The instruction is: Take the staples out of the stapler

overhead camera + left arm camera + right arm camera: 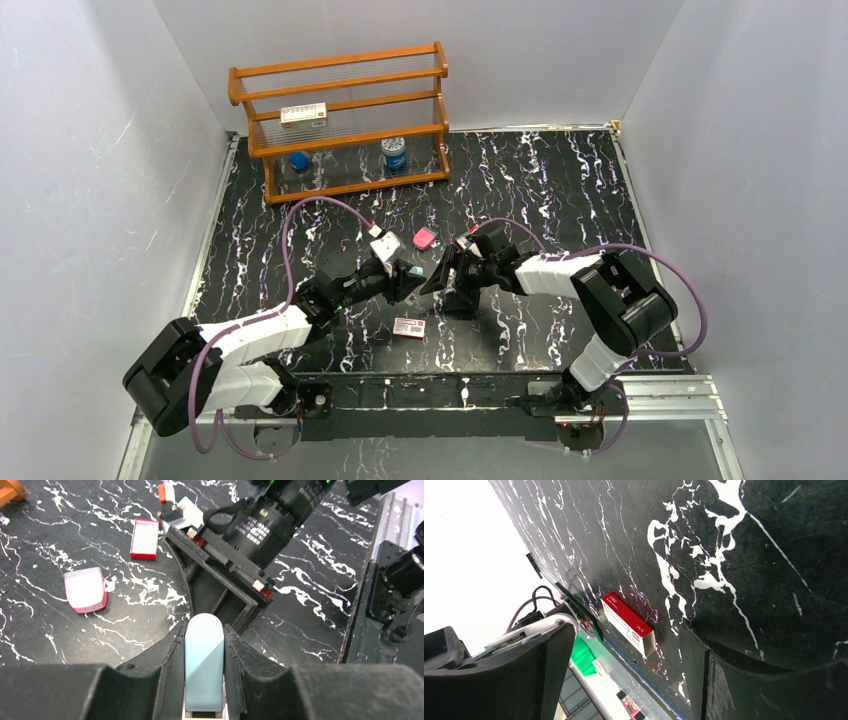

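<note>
The stapler [204, 670] sat clamped between the fingers of the left gripper [205, 632], its rounded teal end poking out past their tips. Just ahead, the right gripper [445, 272] faced it with jaws spread wide, holding nothing. Beyond the left gripper lay a pink block [85, 590], and to its right a red-and-white box [144, 539], both on the black marbled table [310, 610]

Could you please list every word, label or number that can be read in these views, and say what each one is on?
No text can be read with confidence.
red-and-white box: white print on its red side, too blurred to read.
label on the right arm: rows of white print, too small to read.
white box on the wooden rack: markings too small to read.
stapler: no print visible.
</note>
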